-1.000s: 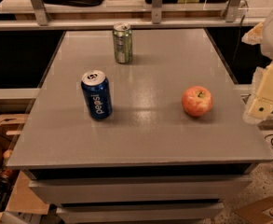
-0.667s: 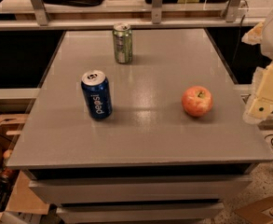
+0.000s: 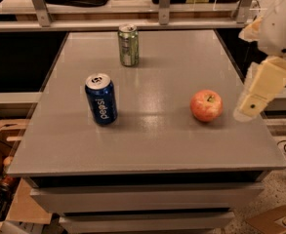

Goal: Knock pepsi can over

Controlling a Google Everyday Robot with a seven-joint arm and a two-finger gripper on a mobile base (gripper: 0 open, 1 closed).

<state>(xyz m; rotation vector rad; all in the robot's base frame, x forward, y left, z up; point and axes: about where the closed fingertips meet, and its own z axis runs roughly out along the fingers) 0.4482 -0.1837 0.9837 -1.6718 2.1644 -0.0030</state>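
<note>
The pepsi can point(image 3: 101, 99) is dark blue with white lettering and a silver top. It stands upright on the grey table point(image 3: 147, 145), left of centre. My gripper point(image 3: 246, 110) hangs on the pale arm at the table's right edge, pointing down and to the left. It is just right of a red apple point(image 3: 206, 105) and far from the pepsi can, with the apple between them. It holds nothing that I can see.
A green-and-silver can point(image 3: 128, 45) stands upright at the back of the table, behind the pepsi can. A metal rail and shelf point(image 3: 132, 23) run behind the table. Cardboard boxes point(image 3: 6, 179) lie on the floor at the left.
My gripper has moved a little to the left, closer to the apple. The cans and the apple have not moved.
</note>
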